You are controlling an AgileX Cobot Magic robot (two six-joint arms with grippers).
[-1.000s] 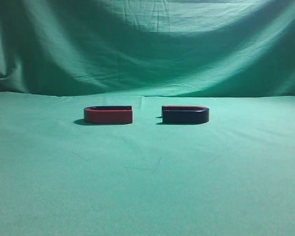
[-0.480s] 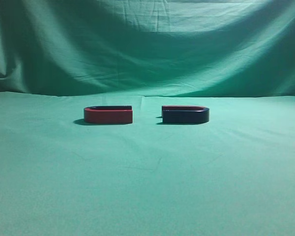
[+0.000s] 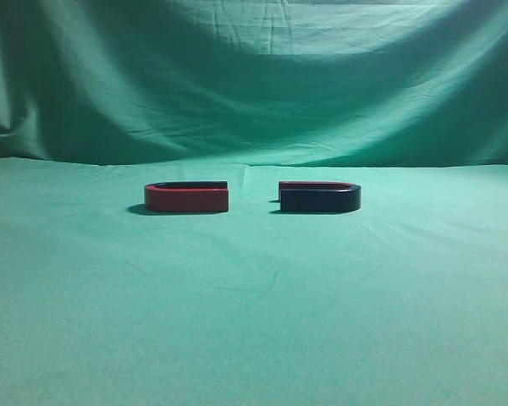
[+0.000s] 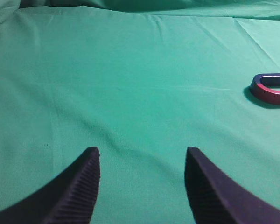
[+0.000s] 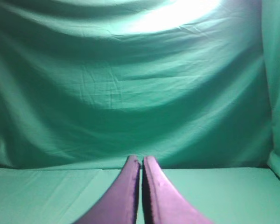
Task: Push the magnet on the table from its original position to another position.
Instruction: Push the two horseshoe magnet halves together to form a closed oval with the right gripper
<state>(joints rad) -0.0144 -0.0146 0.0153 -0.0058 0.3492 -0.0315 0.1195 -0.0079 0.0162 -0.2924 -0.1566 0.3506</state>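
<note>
Left tool [image 4: 141,161], ribbed fingers apart, above green cloth table [image 4: 130,93].

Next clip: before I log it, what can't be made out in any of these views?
- Dark navy U-shaped magnet: seen only in the exterior view; neither wrist view shows it.
- Red-faced U-shaped magnet: cut off by the left wrist view's right edge.
- Left gripper, open, and right gripper, shut: absent from the exterior view, so their distance from the magnets is unknown.
</note>
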